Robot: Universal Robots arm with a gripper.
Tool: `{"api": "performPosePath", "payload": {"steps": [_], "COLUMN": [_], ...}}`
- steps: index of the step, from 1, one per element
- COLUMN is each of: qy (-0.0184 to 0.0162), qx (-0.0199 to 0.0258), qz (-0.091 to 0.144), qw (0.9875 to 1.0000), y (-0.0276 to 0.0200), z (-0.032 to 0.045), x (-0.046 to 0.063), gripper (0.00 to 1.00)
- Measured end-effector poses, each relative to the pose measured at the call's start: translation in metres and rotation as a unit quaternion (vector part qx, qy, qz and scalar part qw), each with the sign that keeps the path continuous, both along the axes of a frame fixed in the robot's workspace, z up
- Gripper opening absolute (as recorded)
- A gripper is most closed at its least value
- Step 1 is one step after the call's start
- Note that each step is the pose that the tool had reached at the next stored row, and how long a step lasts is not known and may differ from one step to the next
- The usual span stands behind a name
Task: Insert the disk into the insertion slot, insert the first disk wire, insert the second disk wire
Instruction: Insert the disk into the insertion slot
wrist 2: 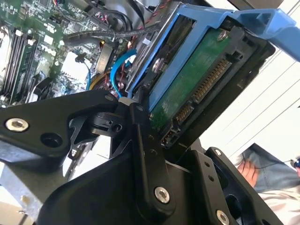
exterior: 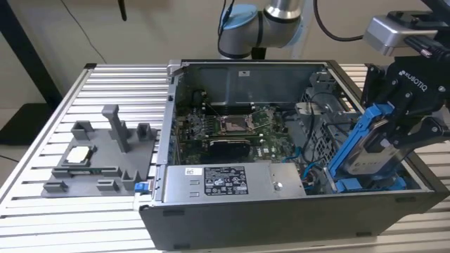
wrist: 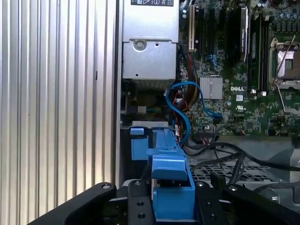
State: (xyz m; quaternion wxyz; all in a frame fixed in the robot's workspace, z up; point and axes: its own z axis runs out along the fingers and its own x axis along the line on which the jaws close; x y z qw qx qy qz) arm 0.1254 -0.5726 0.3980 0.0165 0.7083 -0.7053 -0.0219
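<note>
My gripper (exterior: 392, 141) is shut on the disk (exterior: 370, 154), a silver-grey drive in a bright blue carrier. I hold it tilted, nearly upright, over the open computer case at the exterior view's right. Its lower end reaches down to the blue-edged insertion slot (exterior: 369, 184) inside the case. In the second wrist view the disk's green circuit board (wrist 2: 187, 89) faces the camera between my black fingers (wrist 2: 140, 140). The first wrist view looks along the blue carrier (wrist: 169, 180) toward the blue plastic at the slot (wrist: 139, 143). A blue cable (wrist: 180, 108) loops beside the bay.
The grey labelled power-supply box (exterior: 232, 179) lies along the case's front wall, with the motherboard (exterior: 232, 126) behind it. A grey plastic fixture tray (exterior: 98, 158) sits on the slatted table (exterior: 42, 105) at the exterior view's left. A person's hand (wrist 2: 248, 169) shows beyond the case.
</note>
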Motion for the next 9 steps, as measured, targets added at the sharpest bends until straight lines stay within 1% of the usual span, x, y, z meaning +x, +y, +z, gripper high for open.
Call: {"api": "performPosePath", "payload": {"steps": [3, 9], "qy": [0.0000, 0.0000], "qx": [0.0010, 0.0011], "qz": [0.000, 0.000], "qw": [1.0000, 1.0000], "y": [0.0000, 0.0000], "z": [-0.0044, -0.0049], "x": [0.0003, 0.0005], "gripper": [0.33, 0.33]}}
